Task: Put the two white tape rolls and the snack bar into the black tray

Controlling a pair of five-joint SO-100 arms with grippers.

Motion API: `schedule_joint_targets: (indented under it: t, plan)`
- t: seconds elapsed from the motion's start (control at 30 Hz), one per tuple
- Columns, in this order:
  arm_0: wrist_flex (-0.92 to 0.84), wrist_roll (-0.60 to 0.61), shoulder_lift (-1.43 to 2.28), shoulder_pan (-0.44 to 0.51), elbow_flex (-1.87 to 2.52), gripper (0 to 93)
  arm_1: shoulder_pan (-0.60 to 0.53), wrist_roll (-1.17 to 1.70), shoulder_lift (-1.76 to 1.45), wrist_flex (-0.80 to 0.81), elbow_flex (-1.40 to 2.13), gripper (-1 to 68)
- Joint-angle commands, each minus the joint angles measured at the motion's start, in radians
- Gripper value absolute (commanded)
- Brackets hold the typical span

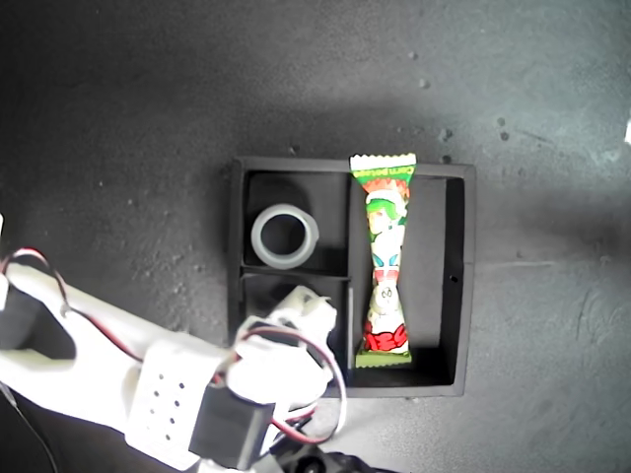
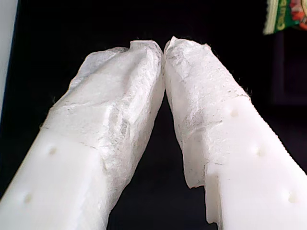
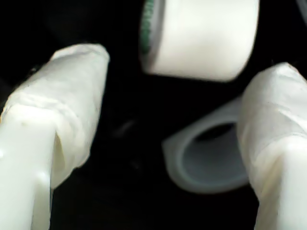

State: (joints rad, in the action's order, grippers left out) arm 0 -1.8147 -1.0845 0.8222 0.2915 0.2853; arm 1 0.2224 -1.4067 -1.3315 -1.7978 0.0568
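Hovering over your tray [image 1: 463,286], my second hand [image 3: 172,124] is spread above both tape rolls; my first hand [image 2: 164,45] is pinched empty.

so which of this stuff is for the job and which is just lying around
For the job:
black tray
wide white tape roll
small plain whitish tape roll
snack bar

Not the job:
dark tabletop
pale specks on it
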Motion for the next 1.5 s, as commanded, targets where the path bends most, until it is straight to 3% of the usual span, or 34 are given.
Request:
schedule_joint_targets:
  t: [0.0,0.23,0.4,0.57,0.73,0.87,1.1,1.37,1.47]
  plan:
    - [-0.02,0.034,0.339,-0.066,0.095,19.5,0.017,-0.08,-0.04,-0.006,-0.046,-0.8]
    - [-0.02,0.078,1.081,-0.282,0.588,0.2,0.092,-0.135,-0.164,-0.005,0.071,-0.8]
    - [-0.005,0.048,1.489,-0.347,0.979,0.1,0.103,-0.103,-0.495,-0.003,0.446,-0.8]
    - [0.172,-0.012,1.89,-0.35,1.528,0.1,0.005,-0.057,-0.804,0.015,0.899,-0.8]
    - [0.342,-0.109,2.269,-0.31,2.031,0.1,-0.1,0.012,-1.118,0.216,1.453,-0.8]
    - [0.37,-0.186,2.542,-0.253,2.301,0.1,-0.138,0.077,-1.362,0.411,1.89,-0.8]
    - [0.466,-0.178,2.565,-0.222,2.507,0.1,-0.117,0.175,-1.732,0.695,2.54,-0.8]
    - [0.541,-0.176,2.565,-0.227,2.709,0.1,-0.121,0.233,-1.825,0.825,2.882,-0.8]
    - [0.569,-0.176,2.565,-0.227,2.775,0.0,-0.101,0.244,-2.014,0.827,3.036,-0.8]
